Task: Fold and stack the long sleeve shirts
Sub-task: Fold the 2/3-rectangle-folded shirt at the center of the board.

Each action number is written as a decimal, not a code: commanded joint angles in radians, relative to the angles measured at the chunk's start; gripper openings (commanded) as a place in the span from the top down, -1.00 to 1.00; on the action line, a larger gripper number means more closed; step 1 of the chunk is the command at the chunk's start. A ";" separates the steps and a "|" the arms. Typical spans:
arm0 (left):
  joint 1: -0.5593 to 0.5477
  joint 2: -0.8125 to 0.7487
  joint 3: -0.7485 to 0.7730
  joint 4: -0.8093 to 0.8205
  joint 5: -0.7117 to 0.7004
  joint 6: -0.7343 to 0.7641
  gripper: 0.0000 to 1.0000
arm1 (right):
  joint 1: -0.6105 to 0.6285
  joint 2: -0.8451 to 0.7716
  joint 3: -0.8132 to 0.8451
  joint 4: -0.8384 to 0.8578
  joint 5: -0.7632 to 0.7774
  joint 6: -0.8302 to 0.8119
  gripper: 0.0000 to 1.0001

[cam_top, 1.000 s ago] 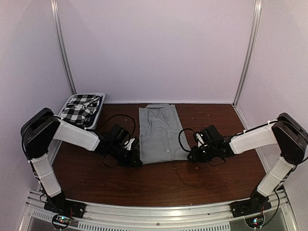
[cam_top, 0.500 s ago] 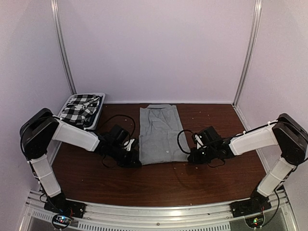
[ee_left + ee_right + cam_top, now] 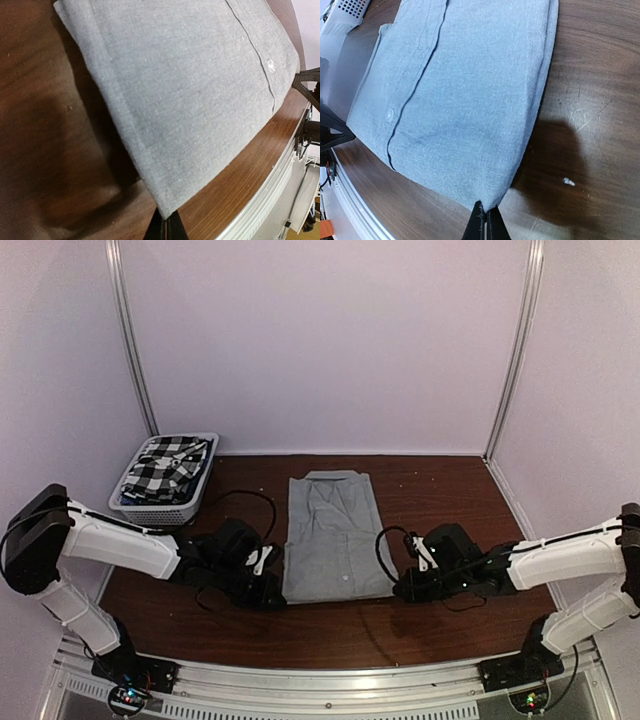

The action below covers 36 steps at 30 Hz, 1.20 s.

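While you look down from overhead, note that the grey shirt (image 3: 335,535) lies along the middle of the surface (image 3: 330,635) with its near edge lifted a little, narrowed to a long panel with its collar at the far end. The left tool (image 3: 276,587) and right tool (image 3: 402,587) sit low at its two near corners. The checked shirt (image 3: 165,462) is bundled in the basket (image 3: 150,508) at the far left, close beside the left arm. From the left wrist, you see the left tool (image 3: 166,226) with its tips together, pinching the very point of the near corner. The folded side edge runs away from it, and a button (image 3: 270,64) shows on the front strip further off. From the right wrist, the right tool (image 3: 485,220) is likewise clamped on the opposite near corner, again by the tip only. Expect the shirt to behave as light, limp cloth: it will sag between your two holds and probably slide easily on the polished wood. The side edges look doubled, so a bite this shallow may catch only some layers or slip free. Your safest hold is deeper into each hem corner across all layers, with both corners carried level and together.
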 commanded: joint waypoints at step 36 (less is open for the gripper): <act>0.530 1.043 1.430 -0.163 0.391 0.169 1.00 | -0.450 1.123 1.433 -0.240 -0.183 -0.221 1.00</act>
